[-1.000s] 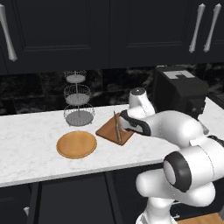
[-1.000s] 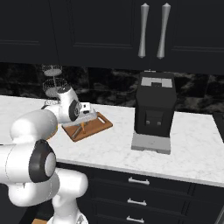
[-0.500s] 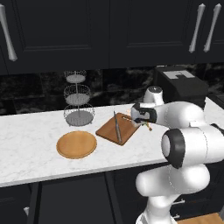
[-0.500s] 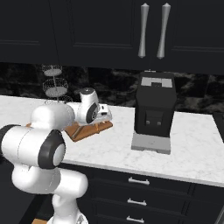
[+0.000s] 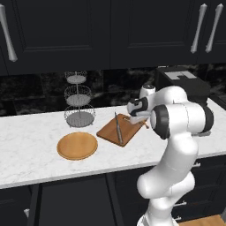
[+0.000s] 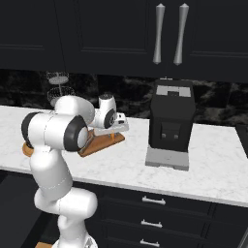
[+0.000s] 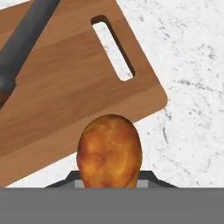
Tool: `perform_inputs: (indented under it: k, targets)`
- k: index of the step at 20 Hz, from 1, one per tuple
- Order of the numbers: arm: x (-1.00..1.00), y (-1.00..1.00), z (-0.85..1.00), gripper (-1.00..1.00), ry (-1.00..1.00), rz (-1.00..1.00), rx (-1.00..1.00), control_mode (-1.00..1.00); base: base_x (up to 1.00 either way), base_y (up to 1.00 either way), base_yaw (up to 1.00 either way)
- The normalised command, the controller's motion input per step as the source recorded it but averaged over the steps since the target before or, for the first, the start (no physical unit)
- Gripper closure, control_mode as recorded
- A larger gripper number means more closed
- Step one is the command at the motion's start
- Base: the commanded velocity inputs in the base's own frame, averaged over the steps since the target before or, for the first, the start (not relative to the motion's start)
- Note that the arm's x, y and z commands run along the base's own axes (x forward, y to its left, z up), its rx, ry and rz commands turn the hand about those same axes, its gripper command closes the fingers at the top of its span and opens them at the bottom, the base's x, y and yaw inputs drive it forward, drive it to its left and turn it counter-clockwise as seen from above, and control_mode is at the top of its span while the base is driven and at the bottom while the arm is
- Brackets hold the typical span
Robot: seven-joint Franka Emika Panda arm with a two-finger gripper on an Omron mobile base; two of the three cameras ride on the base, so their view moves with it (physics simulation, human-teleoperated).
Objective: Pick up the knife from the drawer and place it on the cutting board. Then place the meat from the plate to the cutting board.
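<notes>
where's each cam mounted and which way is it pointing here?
Left base view: behind the arm on its left, facing forward and down at the counter, plate and cutting board with the knife; arm rises lower right.
Right base view: behind-right, facing the same counter and the coffee machine; arm lower left.
Hand view: on the hand, looking down at the board; the meat sits in the claw.
All three share the board.

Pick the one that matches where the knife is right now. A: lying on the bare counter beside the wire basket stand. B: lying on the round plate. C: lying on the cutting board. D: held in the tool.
C: the knife lies flat on the cutting board, while the tool is shut on the meat over the board's edge.
</notes>
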Motion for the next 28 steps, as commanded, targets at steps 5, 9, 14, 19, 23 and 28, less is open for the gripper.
perform_inputs:
  k: [5,9,14,19,23,28]
  targets:
    - [0.47,0.0,-0.24,1.0,0.06,0.0,0.0,-1.0,0.0,0.0,0.0]
    - [0.16,0.1,-0.26,1.0,0.03,0.0,0.0,-1.0,0.0,0.0,0.0]
    - [0.0,0.34,-0.31,1.0,0.0,0.0,0.0,-1.0,0.0,0.0,0.0]
    - [0.09,0.14,-0.31,1.0,0.0,0.0,0.0,-1.0,0.0,0.0,0.0]
    - [0.17,0.04,-0.34,1.0,0.02,0.0,0.0,-1.0,0.0,0.0,0.0]
    - [0.37,0.09,-0.13,1.0,0.04,0.0,0.0,-1.0,0.0,0.0,0.0]
